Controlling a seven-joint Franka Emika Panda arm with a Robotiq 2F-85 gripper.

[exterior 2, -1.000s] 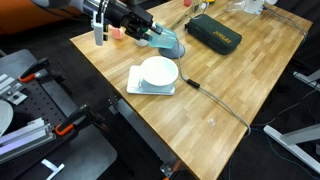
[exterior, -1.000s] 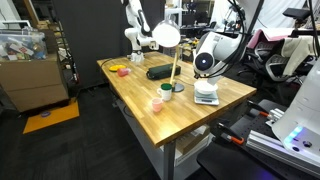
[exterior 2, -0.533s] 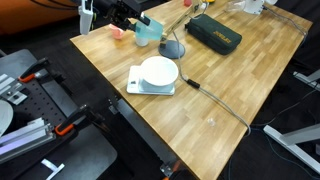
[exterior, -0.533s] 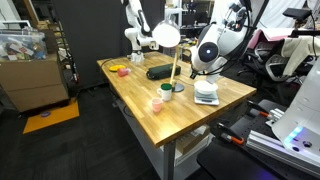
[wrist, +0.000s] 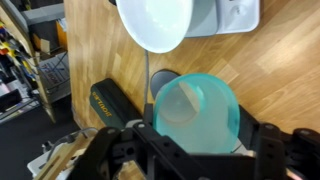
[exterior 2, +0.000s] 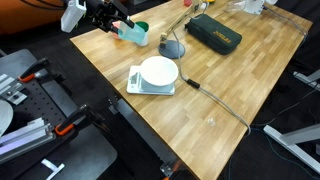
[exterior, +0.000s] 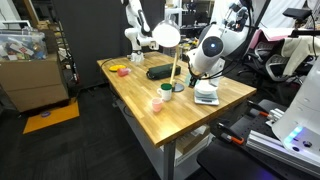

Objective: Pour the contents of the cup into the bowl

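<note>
My gripper (wrist: 195,140) is shut on the pale blue translucent cup (wrist: 195,105), with a black finger on each side of it. In an exterior view the gripper (exterior 2: 108,18) holds the cup (exterior 2: 130,32) tilted in the air over the table. The white shallow bowl (exterior 2: 159,71) sits on a flat white scale (exterior 2: 136,86), to the right of the cup and nearer the camera. In the wrist view the bowl (wrist: 155,22) is at the top, apart from the cup. The cup's contents do not show.
A desk lamp's grey base (exterior 2: 173,48) stands between cup and bowl, its white head (exterior: 166,36) above. A black case (exterior 2: 213,33) lies at the back. A pink cup (exterior: 156,104) and a white mug with a green inside (exterior: 166,89) stand near the table's edge.
My gripper has carried the cup left, away from the lamp base and the bowl. The bowl and scale have not moved.
</note>
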